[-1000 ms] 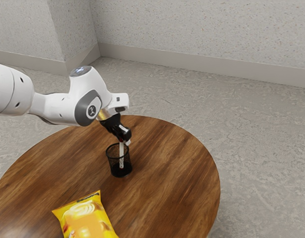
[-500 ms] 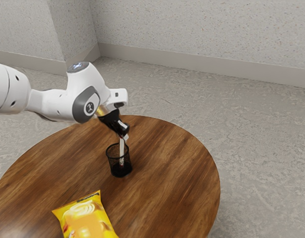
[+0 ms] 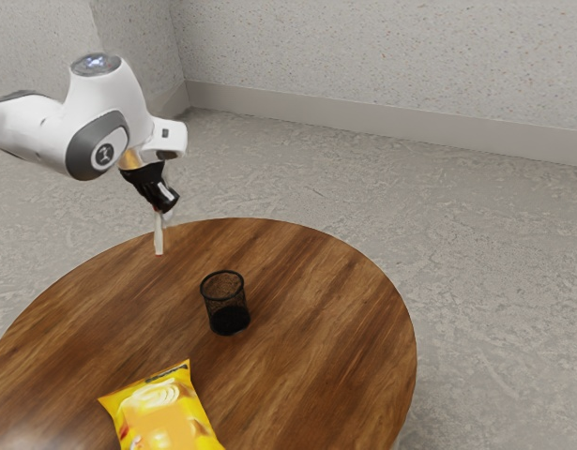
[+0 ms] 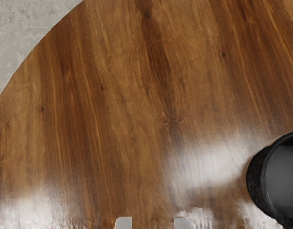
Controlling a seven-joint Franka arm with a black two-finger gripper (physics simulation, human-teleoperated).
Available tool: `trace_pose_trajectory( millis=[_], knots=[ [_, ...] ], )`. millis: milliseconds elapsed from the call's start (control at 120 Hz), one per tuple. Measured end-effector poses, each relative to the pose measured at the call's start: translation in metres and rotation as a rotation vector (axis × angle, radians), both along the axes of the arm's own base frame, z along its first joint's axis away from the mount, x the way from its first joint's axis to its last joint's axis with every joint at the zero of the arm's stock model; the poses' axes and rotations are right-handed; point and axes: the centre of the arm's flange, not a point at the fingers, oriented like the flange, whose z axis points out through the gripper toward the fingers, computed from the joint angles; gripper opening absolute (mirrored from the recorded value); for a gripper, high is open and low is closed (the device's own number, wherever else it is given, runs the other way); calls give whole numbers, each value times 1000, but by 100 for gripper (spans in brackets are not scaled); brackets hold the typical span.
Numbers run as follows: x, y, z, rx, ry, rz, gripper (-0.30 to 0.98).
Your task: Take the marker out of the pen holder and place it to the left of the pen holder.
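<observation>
Tool (image 3: 164, 213) raised, fingers closed on your marker (image 3: 159, 238), which hangs near-upright in the air. You have the pen holder (image 3: 226, 307) upright on the bench (image 3: 316, 300), well apart from it.

Desk (image 3: 316, 347): wood, visible streaked grain; smooth, glossy finish with bright reflections in the wrist view. Pen holder (image 3: 230, 320): open mesh sides, metal-like. Bag (image 3: 166, 412): glossy, creased film. Arm (image 3: 110, 96): smooth, plastic-like shells. Floor (image 3: 494, 253): mottled, stone-like, largely matt. Wall (image 3: 382, 56): matt, speckled.
</observation>
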Motion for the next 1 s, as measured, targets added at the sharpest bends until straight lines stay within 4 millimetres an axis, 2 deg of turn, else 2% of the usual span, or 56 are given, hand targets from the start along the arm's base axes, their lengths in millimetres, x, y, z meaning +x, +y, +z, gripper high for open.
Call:
trace_pose_trajectory(
  millis=[150,200,242,308,350,517,583,625,783,892,933,1000],
  knots=[
    [-12,60,-57,170,225,46,-8],
    [-15,72,-80,193,304,71,-8],
    [-9,68,-88,214,350,74,-8],
    [0,39,-97,246,406,48,-8],
    [2,30,-106,259,443,45,-8],
    [3,34,-145,275,568,98,-8],
    [4,36,-153,281,596,117,-8],
    [4,37,-155,284,609,127,-8],
    [-2,39,-157,276,653,159,28],
    [-4,39,-154,274,664,173,44],
    [-5,38,-136,258,637,186,48],
    [-15,42,-69,157,538,256,54]
  ],
)
